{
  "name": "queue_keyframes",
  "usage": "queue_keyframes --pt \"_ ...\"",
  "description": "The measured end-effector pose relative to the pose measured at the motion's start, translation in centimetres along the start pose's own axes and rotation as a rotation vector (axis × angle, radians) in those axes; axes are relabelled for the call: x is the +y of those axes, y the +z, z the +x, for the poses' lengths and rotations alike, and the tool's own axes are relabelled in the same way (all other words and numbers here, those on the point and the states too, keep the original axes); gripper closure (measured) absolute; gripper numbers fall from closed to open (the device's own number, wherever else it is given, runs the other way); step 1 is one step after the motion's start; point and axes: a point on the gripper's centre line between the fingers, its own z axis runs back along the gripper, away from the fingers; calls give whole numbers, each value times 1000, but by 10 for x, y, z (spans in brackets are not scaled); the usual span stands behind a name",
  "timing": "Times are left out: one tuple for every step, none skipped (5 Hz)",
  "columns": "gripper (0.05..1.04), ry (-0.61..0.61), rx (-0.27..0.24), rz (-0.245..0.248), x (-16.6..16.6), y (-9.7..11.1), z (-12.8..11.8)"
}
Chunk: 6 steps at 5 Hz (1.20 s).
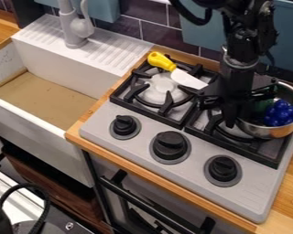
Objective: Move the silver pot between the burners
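Black cable (26, 185) loops across the near left corner, in front of a white sink (33, 119) with a brown floor and a pale faucet (70, 28) at its far edge. To the right, a gray toy stove (100, 129) set in a wooden counter (288, 189) carries three black knobs (170, 145) along its near side, above a dark oven handle (133, 195). A black robot gripper (230, 122) hangs over the right burner (235, 132), beside the left side of the silver pot (270, 132); whether it is apart, together or clamped on the pot cannot be told. The pot stands at the far right of the stove, over part of the right burner, with a lumpy blue object (280, 113) and something green (264, 106) inside. A knife (187, 79) lies across the far side of the left burner (158, 91), yellow handle to the left, pale blade pointing right toward the arm. Dark tiles (158, 34) line the wall on the far side, between blue-green panels (277, 39).
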Motion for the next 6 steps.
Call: queue_keyframes --pt "1005 30 -54 -30 3 7 2" --pt "1023 75 -111 -61 8 19 6" --pt "1024 144 -155 -58 22 29 11" --pt "1024 174 -148 -54 32 27 15" --pt "1024 215 -119 -42 49 22 21" --pt "1024 256 -106 -54 67 27 30"
